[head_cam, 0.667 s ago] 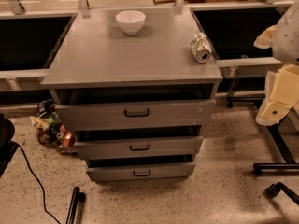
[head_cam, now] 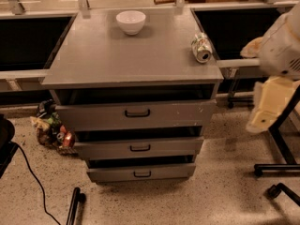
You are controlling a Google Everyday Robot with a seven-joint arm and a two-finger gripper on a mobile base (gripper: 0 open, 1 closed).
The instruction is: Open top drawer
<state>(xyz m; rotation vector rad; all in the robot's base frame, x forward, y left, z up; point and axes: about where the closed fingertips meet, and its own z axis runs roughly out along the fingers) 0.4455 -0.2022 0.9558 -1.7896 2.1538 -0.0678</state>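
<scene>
The top drawer (head_cam: pixel 136 115) is the widest of three grey drawers in a grey cabinet (head_cam: pixel 131 60). It has a black bar handle (head_cam: pixel 137 113) at its centre and pale scuffs at the right of its front. A dark gap shows above its front. Two narrower drawers (head_cam: pixel 139 147) sit below it. My gripper (head_cam: pixel 268 104), a cream part under the white arm (head_cam: pixel 281 46), hangs at the right, beside the cabinet's right front corner. It is apart from the drawer and higher than the top drawer's front.
A white bowl (head_cam: pixel 131 21) and a can lying on its side (head_cam: pixel 202 47) rest on the cabinet top. Coloured clutter (head_cam: pixel 52 128) lies on the floor at the left. A black cable (head_cam: pixel 28 172) and black stand legs (head_cam: pixel 276 168) cross the speckled floor.
My arm and gripper have shifted slightly left and down, toward the cabinet's right side. The drawers, bowl and can have not moved.
</scene>
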